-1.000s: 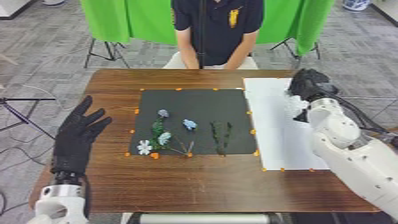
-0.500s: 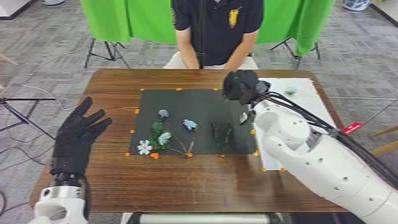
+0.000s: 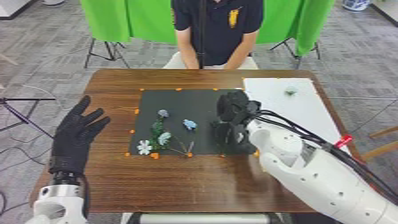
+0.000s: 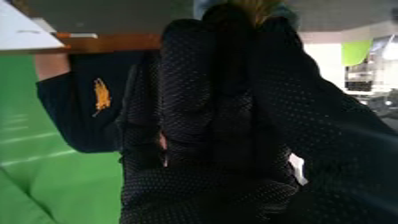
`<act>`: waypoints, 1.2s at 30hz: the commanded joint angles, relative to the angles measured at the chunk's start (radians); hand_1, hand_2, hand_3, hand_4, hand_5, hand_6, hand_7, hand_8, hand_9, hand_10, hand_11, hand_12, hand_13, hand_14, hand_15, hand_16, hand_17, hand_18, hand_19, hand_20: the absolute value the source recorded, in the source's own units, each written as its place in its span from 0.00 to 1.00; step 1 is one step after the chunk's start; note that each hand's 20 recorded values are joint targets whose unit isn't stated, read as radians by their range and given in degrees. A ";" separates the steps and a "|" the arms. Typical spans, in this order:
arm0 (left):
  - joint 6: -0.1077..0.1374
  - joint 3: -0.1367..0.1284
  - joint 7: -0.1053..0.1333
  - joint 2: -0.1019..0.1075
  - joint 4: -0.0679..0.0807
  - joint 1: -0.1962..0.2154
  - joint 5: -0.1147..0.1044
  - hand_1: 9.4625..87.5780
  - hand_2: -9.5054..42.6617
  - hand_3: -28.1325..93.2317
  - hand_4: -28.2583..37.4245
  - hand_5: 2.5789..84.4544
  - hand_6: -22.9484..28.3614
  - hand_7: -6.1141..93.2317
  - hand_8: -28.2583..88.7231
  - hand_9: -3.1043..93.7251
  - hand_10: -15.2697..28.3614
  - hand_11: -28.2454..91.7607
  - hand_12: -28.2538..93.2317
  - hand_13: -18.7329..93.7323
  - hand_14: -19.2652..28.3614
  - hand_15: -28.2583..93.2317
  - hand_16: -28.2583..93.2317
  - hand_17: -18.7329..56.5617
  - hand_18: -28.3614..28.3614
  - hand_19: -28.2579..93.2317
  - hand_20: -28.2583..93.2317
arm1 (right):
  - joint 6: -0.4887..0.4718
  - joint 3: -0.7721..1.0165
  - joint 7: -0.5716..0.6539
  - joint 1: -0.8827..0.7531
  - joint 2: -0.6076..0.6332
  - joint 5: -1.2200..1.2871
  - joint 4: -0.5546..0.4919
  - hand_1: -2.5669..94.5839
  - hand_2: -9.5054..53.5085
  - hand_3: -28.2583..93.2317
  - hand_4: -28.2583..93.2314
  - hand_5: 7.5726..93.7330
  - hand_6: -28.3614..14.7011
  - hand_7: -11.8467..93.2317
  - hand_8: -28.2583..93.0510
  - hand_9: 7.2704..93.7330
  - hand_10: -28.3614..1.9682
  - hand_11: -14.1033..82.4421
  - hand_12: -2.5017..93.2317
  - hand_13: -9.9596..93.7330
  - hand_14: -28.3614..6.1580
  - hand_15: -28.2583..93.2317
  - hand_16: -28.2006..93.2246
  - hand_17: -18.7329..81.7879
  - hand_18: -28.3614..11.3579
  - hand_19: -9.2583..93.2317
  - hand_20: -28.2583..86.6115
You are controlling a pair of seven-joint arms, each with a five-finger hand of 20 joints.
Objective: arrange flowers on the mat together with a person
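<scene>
Black mat (image 3: 191, 103), partly hidden beneath the right robot hand (image 3: 234, 109) pinching a blurred, half-concealed flower (image 4: 258, 8)

The head view is evenly bright, the right wrist view darker with glaring background patches.

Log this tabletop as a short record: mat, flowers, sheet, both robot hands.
surface: brown table
mat: dark mat, beside the white sheet
mat_flowers: white flower near corner; blue flower farther in
sheet_flower: small pale flower
left_robot_hand: left robot hand, open, left of mat
right_robot_hand: right robot hand, above mat's right part
</scene>
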 commanded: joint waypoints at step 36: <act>0.020 -0.027 0.010 0.009 -0.014 0.059 -0.004 0.18 0.25 0.90 0.03 0.38 0.48 0.21 0.15 0.41 0.74 0.41 0.31 0.42 0.94 0.57 0.18 0.14 0.91 0.63 0.36 | 0.048 0.605 0.033 -0.396 0.011 0.818 -0.377 0.26 0.20 0.85 0.02 0.51 0.66 0.25 0.13 0.61 0.44 0.44 0.19 0.64 0.43 0.72 0.33 0.36 0.23 0.70 0.44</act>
